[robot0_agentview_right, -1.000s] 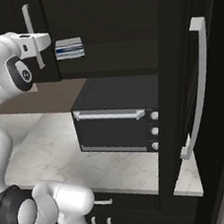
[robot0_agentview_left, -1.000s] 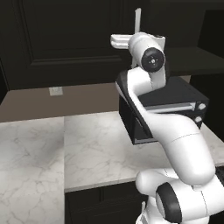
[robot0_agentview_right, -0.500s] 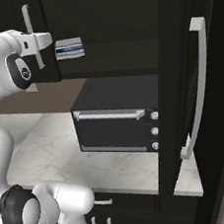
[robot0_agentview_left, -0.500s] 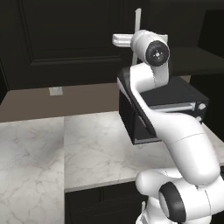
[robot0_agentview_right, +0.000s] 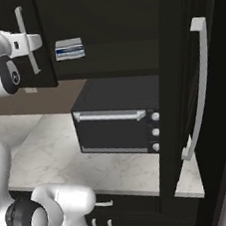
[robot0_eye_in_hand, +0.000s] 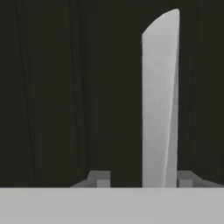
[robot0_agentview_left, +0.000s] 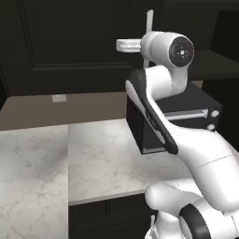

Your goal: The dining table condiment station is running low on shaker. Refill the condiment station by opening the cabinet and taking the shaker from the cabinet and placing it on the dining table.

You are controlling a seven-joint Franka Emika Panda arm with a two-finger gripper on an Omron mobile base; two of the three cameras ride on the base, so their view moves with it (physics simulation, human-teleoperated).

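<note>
Now my hand [robot0_eye_in_hand: 141, 179] is still on the cabinet [robot0_agentview_right: 124, 28] handle [robot0_eye_in_hand: 160, 100], fingers narrowly apart w/ it between them: door's opening, shaker next.

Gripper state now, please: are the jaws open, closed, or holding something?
Gripper: jaws stand open around the silver cabinet handle, one fingertip on each side; whether they press on it cannot be told.
</note>
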